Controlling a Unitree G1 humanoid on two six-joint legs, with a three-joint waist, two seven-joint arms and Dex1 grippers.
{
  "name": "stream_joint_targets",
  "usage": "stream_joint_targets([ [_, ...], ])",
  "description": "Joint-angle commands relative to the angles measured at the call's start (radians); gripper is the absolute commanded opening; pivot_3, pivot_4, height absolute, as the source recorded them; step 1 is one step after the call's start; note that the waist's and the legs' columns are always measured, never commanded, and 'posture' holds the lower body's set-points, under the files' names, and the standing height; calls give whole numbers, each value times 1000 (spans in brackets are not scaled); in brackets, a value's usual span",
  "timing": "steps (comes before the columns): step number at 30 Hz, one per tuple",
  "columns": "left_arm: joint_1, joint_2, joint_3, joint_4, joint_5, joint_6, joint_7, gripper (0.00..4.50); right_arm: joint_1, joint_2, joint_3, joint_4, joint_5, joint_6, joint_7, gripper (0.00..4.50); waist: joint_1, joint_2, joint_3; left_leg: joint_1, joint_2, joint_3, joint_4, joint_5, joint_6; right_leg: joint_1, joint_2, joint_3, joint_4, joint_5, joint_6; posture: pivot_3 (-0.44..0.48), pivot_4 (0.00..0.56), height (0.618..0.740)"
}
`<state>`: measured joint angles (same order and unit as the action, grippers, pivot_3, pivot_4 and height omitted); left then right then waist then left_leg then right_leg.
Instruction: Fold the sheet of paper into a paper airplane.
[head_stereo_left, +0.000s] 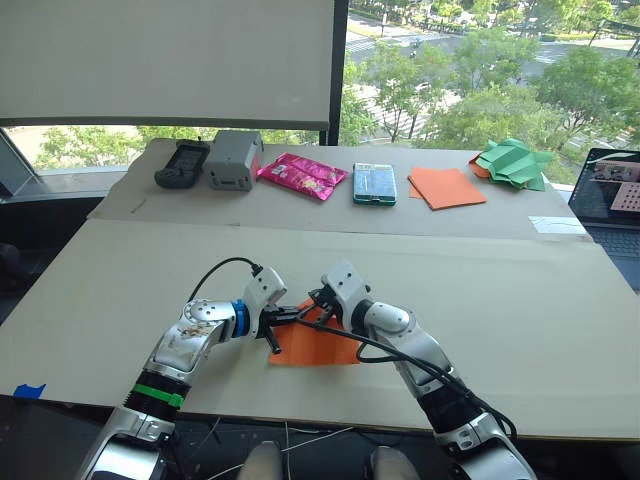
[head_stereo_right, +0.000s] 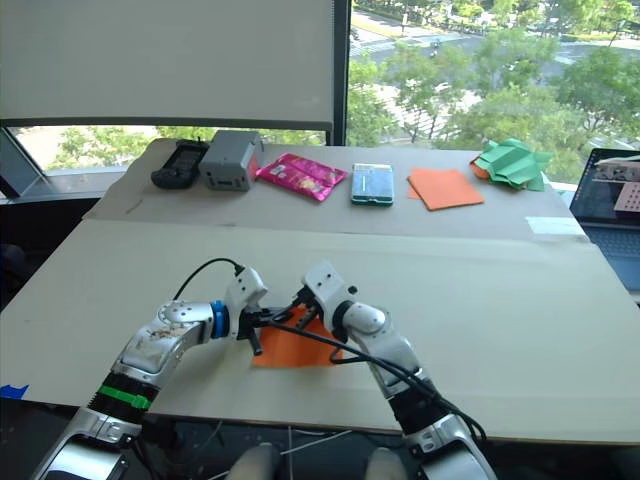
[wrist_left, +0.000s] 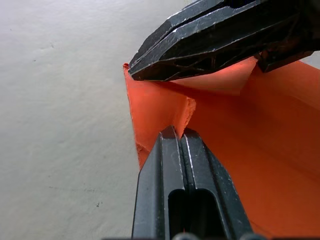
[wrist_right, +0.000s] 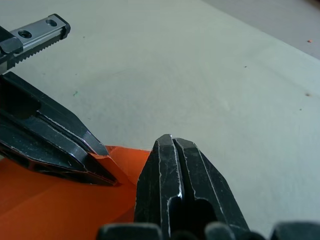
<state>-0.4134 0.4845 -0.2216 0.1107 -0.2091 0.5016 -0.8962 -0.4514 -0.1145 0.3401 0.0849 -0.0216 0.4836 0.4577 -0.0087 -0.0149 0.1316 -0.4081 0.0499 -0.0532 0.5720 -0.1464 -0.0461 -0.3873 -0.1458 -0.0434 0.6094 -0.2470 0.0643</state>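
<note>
The sheet of paper (head_stereo_left: 320, 348) is orange and lies near the front of the grey table (head_stereo_left: 500, 300), partly folded, with a raised flap at its far left corner. My left gripper (head_stereo_left: 297, 314) comes in from the left and is shut on that corner's edge; the left wrist view shows its fingertips (wrist_left: 170, 136) closed at the crease of the sheet of paper (wrist_left: 260, 150). My right gripper (head_stereo_left: 315, 300) is shut and sits just above the same corner, tip to tip with the left. In the right wrist view its closed fingers (wrist_right: 165, 145) hover over the sheet of paper (wrist_right: 60, 210).
Along the back strip stand a black device (head_stereo_left: 181, 163), a grey box (head_stereo_left: 232, 160), a pink packet (head_stereo_left: 301, 176), a teal box (head_stereo_left: 374, 183), smooth orange sheets (head_stereo_left: 446, 187) and green crumpled paper (head_stereo_left: 512, 162). A laptop (head_stereo_left: 610, 195) sits at far right.
</note>
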Motion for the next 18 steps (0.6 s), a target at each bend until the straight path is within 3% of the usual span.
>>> stream_joint_targets([
  [1,12,14,-17,15,32,6,5,31,-35,-4,21,26,-32,-11,1,0,-1,0,0,0,0,0,0,0,0,0,0,0,0,0,0,0,150,702],
  [5,14,16,-10,6,32,-6,-3,31,-40,-14,38,71,-55,39,5,0,-3,1,-1,1,0,0,0,0,0,0,0,0,1,0,0,0,150,702],
  [12,-16,34,84,-24,-57,66,-33,2214,-37,-18,39,84,-58,53,6,0,-4,1,-1,1,0,0,0,0,0,0,0,0,1,0,0,0,150,702],
  [17,-56,35,139,-7,-110,96,-52,2214,-37,-16,36,86,-58,57,2,0,-4,1,-1,1,0,0,0,0,0,0,0,0,1,0,0,0,150,702],
  [18,-66,32,143,2,-118,97,-60,1947,-37,-16,36,86,-59,57,2,0,-4,1,-1,1,0,0,0,0,0,0,0,0,1,0,0,0,150,702],
])
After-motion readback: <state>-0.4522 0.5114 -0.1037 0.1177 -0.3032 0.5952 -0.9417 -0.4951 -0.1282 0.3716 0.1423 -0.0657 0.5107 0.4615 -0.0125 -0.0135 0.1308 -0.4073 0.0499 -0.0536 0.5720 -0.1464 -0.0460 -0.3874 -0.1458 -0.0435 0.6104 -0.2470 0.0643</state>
